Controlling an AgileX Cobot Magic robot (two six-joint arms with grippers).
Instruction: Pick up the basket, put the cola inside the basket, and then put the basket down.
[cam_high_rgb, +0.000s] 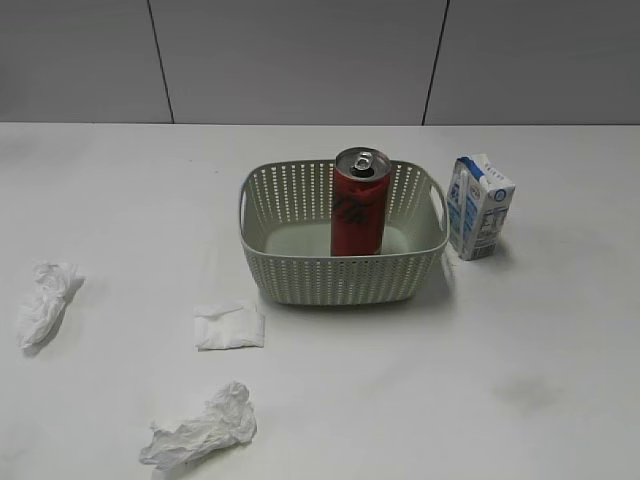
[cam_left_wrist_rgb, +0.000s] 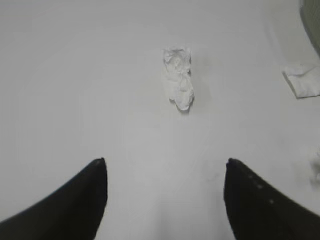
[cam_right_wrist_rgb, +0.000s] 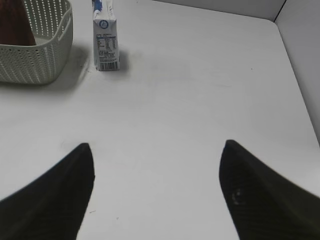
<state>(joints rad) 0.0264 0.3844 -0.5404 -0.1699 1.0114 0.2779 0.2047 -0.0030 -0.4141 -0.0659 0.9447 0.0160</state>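
Observation:
The pale sage-green basket (cam_high_rgb: 340, 275) stands on the white table at the middle. The red cola can (cam_high_rgb: 359, 205) stands upright inside it, silver top up. In the right wrist view the basket (cam_right_wrist_rgb: 35, 60) shows at the top left with a dark red part of the can (cam_right_wrist_rgb: 15, 25) inside. A sliver of the basket (cam_left_wrist_rgb: 312, 22) shows at the top right of the left wrist view. My left gripper (cam_left_wrist_rgb: 165, 162) is open and empty above bare table. My right gripper (cam_right_wrist_rgb: 156, 144) is open and empty, well clear of the basket. Neither gripper shows in the exterior view.
A white-and-blue small carton (cam_high_rgb: 481, 207) stands just right of the basket; it also shows in the right wrist view (cam_right_wrist_rgb: 105, 42). Crumpled tissues lie at the left (cam_high_rgb: 45, 303), front (cam_high_rgb: 200, 428) and near the basket (cam_high_rgb: 229, 326). One tissue (cam_left_wrist_rgb: 178, 78) lies ahead of the left gripper.

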